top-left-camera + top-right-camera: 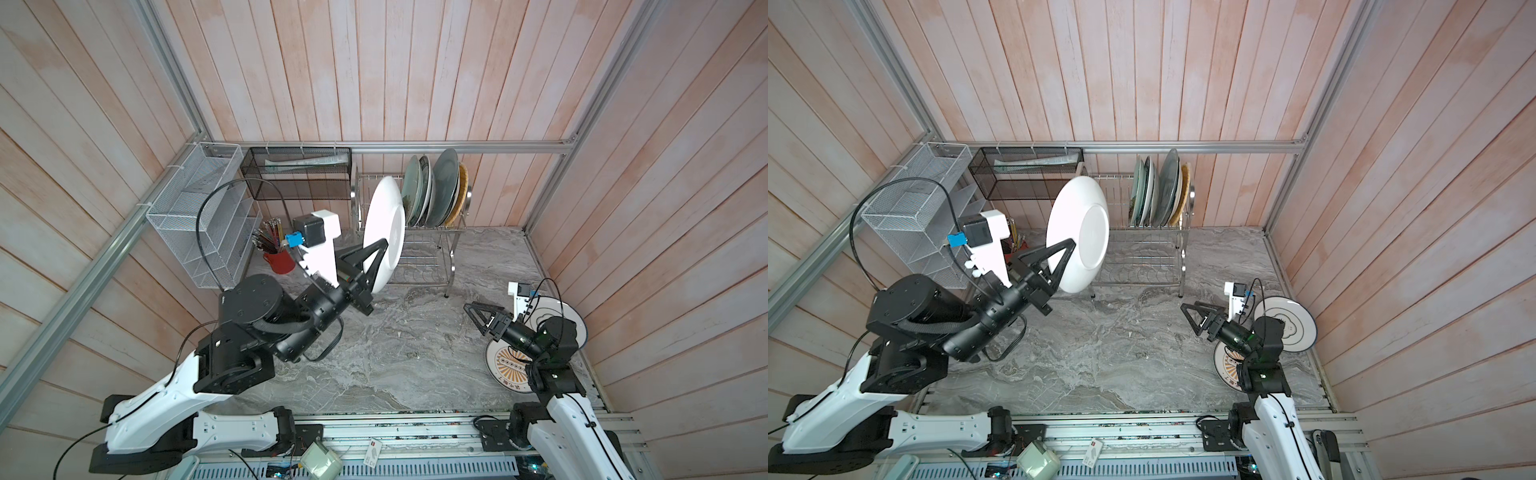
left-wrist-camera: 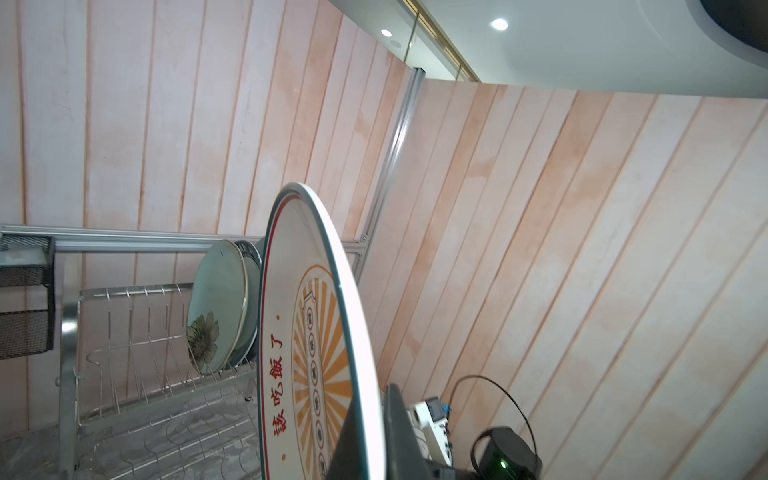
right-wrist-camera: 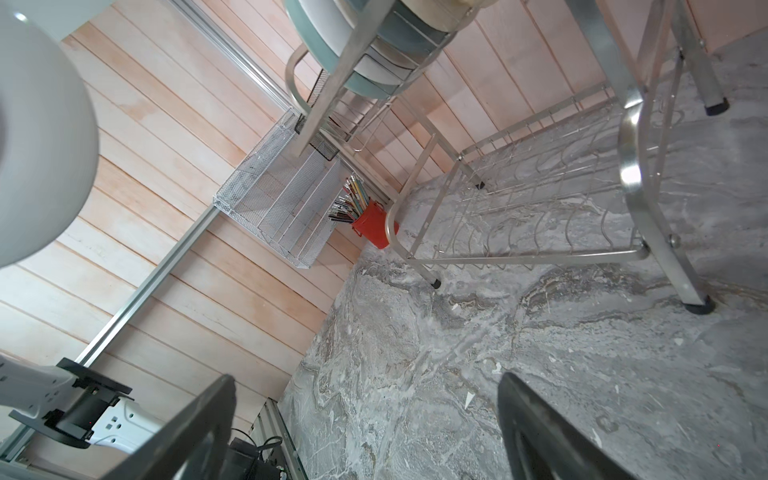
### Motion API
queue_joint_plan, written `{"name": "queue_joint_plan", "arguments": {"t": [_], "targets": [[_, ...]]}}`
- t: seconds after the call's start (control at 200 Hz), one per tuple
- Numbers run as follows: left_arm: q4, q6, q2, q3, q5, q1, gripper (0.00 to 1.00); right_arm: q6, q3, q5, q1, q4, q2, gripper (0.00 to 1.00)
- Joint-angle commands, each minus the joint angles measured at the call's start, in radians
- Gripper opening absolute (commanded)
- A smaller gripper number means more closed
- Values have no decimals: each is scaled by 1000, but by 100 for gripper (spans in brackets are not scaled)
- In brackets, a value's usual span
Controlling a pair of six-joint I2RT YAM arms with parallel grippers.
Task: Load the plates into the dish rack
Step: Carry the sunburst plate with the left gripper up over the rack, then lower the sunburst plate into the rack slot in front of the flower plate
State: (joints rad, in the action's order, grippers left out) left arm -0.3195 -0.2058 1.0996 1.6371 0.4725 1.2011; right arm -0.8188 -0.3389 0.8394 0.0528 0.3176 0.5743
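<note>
My left gripper point(image 1: 380, 249) point(image 1: 1067, 249) point(image 2: 376, 432) is shut on the rim of a white plate point(image 1: 384, 224) point(image 1: 1079, 232), which it holds on edge in the air just in front of the dish rack's point(image 1: 440, 228) point(image 1: 1142, 230) left half. That plate's face point(image 2: 299, 353) shows an orange sunburst and red lettering. Several plates point(image 1: 432, 191) point(image 1: 1158, 191) stand in the rack's upper tier at its right end, a mint flower plate point(image 2: 216, 307) outermost. My right gripper point(image 1: 473, 320) point(image 1: 1188, 320) point(image 3: 365, 415) hangs open and empty low over the table. Behind it lie another sunburst plate point(image 1: 505, 361) and a dark-ring plate point(image 1: 1298, 322), partly hidden by the arm.
A white mesh organiser point(image 1: 199, 220) and a black mesh basket point(image 1: 299, 174) hang on the back left wall. A red cup of pencils point(image 1: 278, 259) stands beside the rack's left end. The rack's lower tier point(image 3: 540, 216) holds nothing. Plank walls close in the back and sides.
</note>
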Motion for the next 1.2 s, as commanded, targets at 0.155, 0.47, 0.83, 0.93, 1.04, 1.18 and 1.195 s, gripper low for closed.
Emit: {"name": "queue_joint_plan", "arguments": {"t": [0.155,0.47,0.83,0.93,1.04,1.18,1.195], "targets": [[19,-3,235,186,-161,-229,0,-64,39,10,9,-15,-108,98],[41,-97,491,367,-386,-494,0,-14,-4,11,12,-187,-188,98],[-63,-102,767,670,-444,-591,0,20,-33,-6,13,-283,-218,98],[-75,-103,808,709,-440,-601,0,27,-49,-6,13,-296,-212,98],[-72,-108,838,713,-436,-609,0,45,-64,-16,13,-322,-202,98],[-76,-113,863,708,-436,-620,0,58,-77,-15,13,-341,-200,98],[-77,-116,865,706,-437,-622,0,59,-76,-16,13,-341,-200,98]]}}
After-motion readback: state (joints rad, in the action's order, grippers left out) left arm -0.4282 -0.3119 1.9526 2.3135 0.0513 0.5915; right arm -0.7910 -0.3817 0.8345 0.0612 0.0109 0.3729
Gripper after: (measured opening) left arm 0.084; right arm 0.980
